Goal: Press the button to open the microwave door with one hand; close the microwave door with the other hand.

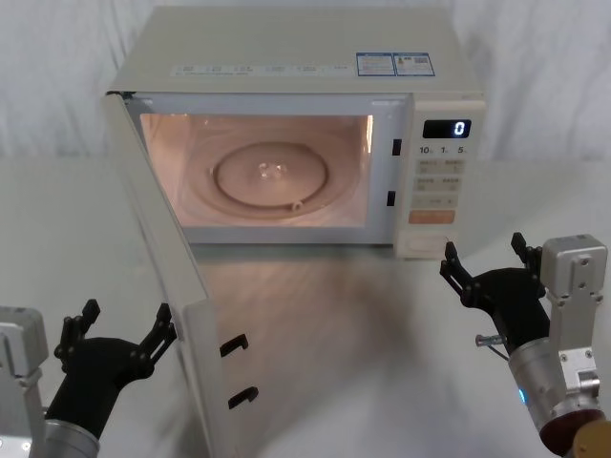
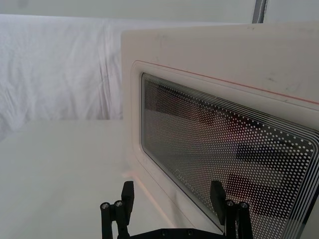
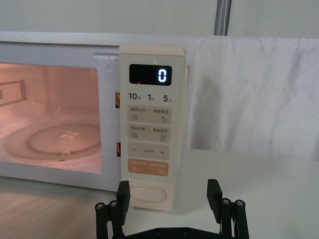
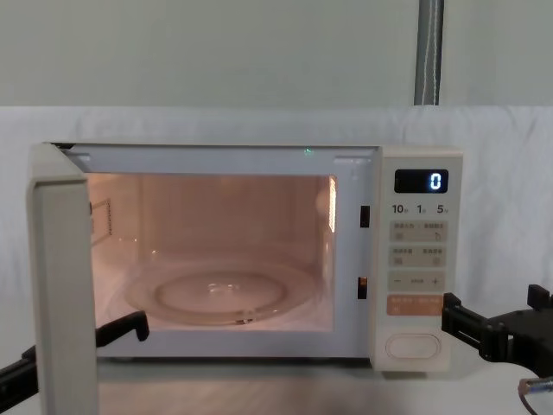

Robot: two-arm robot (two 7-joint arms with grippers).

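The right gripper has its 2 fingers spread wide and holds nothing. The button sits just ahead of those fingers, near the finger closer to the oven's opening, and nothing touches it. It looks like its job is done, since the door is open.

The left gripper has its 2 fingers spread wide too, with nothing in them. The microwave door stands swung far out. Its outer face with the dotted glass is just ahead of the finger on that side. In the head view that fingertip seems very close to the door edge, maybe touching.

So 1 half looks done. Pushing the door shut is what is left.

The microwave is lit inside. Its glass plate lies flat on the floor of the oven, and there is no food on it.
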